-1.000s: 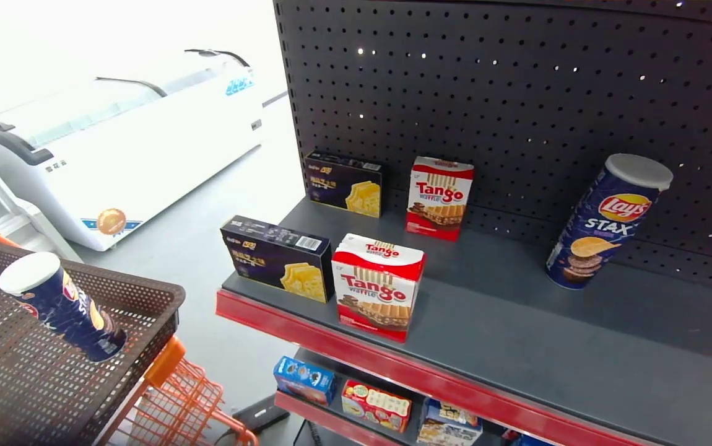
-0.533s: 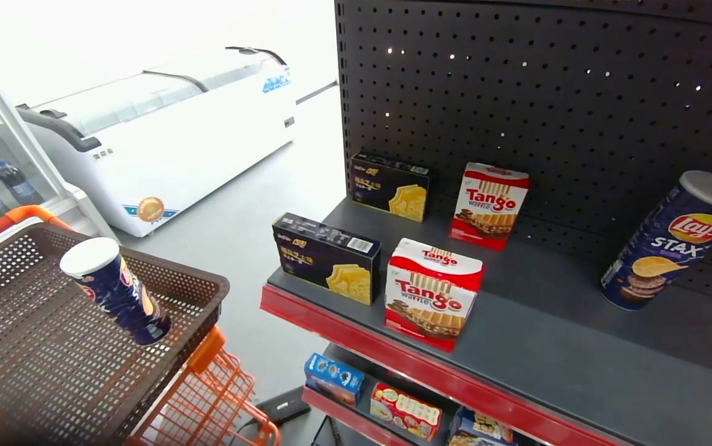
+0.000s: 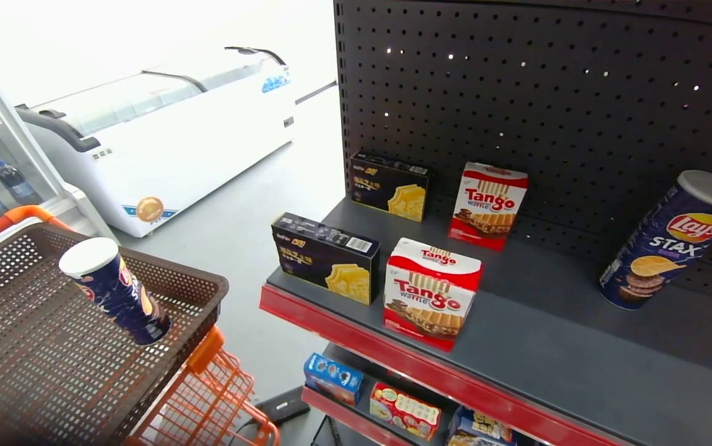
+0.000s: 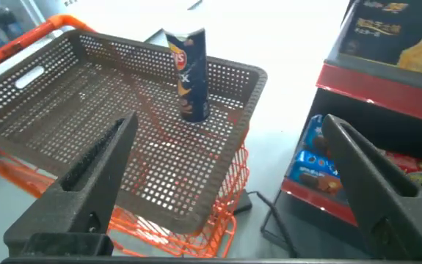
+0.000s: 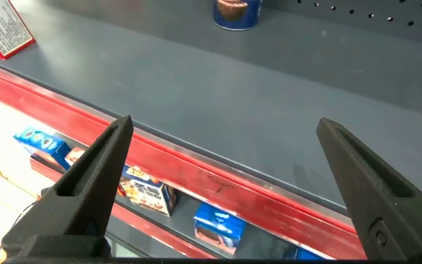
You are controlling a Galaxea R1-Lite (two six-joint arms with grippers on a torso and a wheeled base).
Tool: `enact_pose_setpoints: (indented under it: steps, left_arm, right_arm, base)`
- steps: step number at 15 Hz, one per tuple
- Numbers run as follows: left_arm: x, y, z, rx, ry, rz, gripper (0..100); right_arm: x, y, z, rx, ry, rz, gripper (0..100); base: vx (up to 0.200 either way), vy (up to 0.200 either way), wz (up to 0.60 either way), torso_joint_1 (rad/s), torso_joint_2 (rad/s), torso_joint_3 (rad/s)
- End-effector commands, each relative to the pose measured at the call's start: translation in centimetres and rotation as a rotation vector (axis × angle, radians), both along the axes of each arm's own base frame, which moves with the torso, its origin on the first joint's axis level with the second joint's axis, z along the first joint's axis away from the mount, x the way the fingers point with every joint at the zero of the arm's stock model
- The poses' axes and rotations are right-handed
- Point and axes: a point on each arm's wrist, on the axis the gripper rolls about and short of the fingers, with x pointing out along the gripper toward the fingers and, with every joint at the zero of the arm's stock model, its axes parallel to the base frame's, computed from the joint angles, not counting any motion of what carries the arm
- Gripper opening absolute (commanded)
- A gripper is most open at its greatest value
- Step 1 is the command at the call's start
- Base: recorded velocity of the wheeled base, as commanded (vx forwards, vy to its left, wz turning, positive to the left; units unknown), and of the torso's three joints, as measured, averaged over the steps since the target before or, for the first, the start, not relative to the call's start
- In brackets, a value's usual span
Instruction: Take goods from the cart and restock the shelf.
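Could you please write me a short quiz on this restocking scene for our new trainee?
1. True or false: the dark blue cylindrical chip can stands upright in the brown perforated plastic cart basket.
2. How many red-and-white cardboard wafer boxes stand on the upper grey metal shelf? A) one B) two C) four
3. Is the left claw open or shut, and does it hold anything?
Key: 1 true; 2 B; 3 open, holding nothing.

Left gripper (image 4: pixel 229 121) holds its fingers (image 4: pixel 93 183) spread wide; right gripper (image 5: pixel 225 123) likewise gapes wide.
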Motion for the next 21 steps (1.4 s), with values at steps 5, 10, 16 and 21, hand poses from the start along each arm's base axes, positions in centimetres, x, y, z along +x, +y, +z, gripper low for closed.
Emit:
enact_pose_setpoints:
  steps: [5, 10, 16, 21]
  left_arm:
    - [11.6, 1.0, 5.2, -0.013, 0.397, 0.180, 100]
    - [19.4, 4.8, 1.1, -0.034, 0.583, 0.264, 100]
    - [25.5, 5.7, -4.0, -0.005, 0.440, 0.218, 100]
    - [30.1, 5.5, -6.4, 0.018, 0.345, 0.175, 100]
  right_arm:
    - [0.0, 0.0, 0.0, 0.000, 0.002, 0.000, 100]
    - [0.0, 0.0, 0.0, 0.000, 0.002, 0.000, 100]
    - [0.0, 0.0, 0.0, 0.000, 0.002, 0.000, 100]
    - [0.0, 0.0, 0.0, 0.000, 0.002, 0.000, 100]
  base:
    - [0.000, 0.000, 0.00, 0.000, 0.00, 0.000]
    - [0.000, 0.000, 0.00, 0.000, 0.00, 0.000]
    - [0.000, 0.000, 0.00, 0.000, 0.00, 0.000]
    - [0.000, 0.000, 0.00, 0.000, 0.00, 0.000]
